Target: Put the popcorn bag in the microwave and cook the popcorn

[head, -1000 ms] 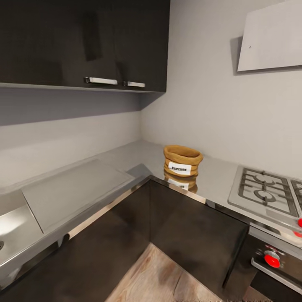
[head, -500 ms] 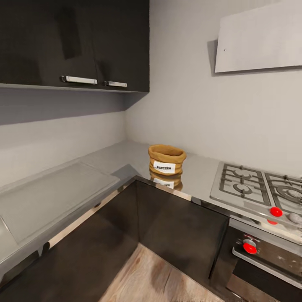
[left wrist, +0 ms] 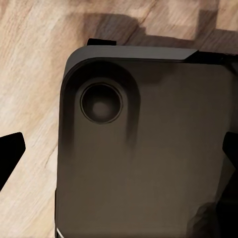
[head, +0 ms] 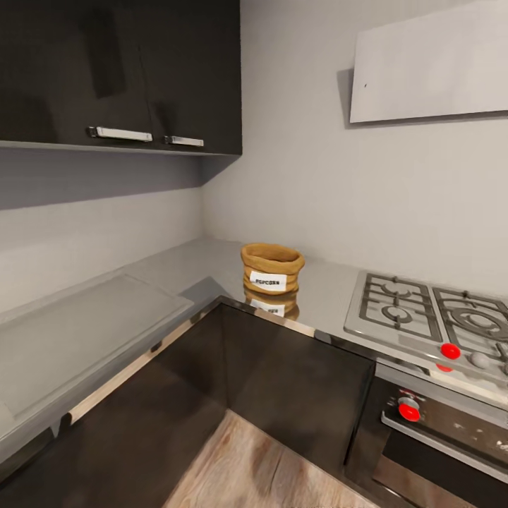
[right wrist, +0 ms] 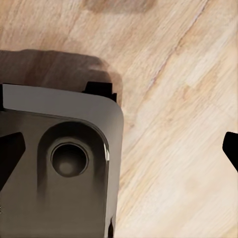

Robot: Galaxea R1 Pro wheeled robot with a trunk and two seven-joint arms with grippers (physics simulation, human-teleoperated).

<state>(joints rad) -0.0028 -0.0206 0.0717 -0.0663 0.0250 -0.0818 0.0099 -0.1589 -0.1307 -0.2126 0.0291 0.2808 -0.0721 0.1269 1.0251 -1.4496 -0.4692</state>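
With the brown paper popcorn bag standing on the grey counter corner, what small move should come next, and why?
Probably roll the base closer to the brown paper popcorn bag. It stands upright on the grey metallic countertop beside the gas hob, while both wrist views look down at the wood plank floor, so neither tool seems raised.

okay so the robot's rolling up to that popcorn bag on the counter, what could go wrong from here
1. The popcorn bag stands near the countertop's inner corner edge, so a clumsy reach might knock it to the floor.
2. The gas hob with red knobs sits close beside it; an arm swinging in could bump them.
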